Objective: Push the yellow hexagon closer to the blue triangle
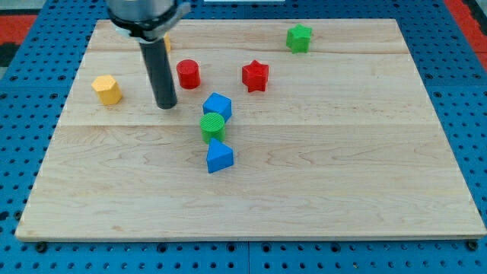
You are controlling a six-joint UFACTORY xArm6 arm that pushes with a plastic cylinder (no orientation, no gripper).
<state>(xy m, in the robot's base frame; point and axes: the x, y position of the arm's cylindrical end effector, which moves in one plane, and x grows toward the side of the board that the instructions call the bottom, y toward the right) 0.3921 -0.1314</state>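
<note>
The yellow hexagon [107,90] sits near the bench's [342,190] left edge, well apart from the blue triangle [219,157], which lies toward four o'clock from it, below the middle of the board. My tip [166,106] rests on the bench between the two, at about four o'clock from the hexagon and near it but not touching. That is the wrong side for the push, I judge: the tip would need to come round to the hexagon's ten o'clock side to drive it toward the triangle. There is no claw on this rod, so nothing spreads or pinches.

Just above the triangle, at twelve o'clock, stands a green cylinder [212,125], touching or nearly touching a blue cube [218,105] beyond it. A red cylinder [188,74] sits at two o'clock from my tip, a red star [256,75] farther right, a green star [299,37] near the top edge. The arm's housing hides a yellowish block [167,43] behind it; only a sliver shows, shape untellable.
</note>
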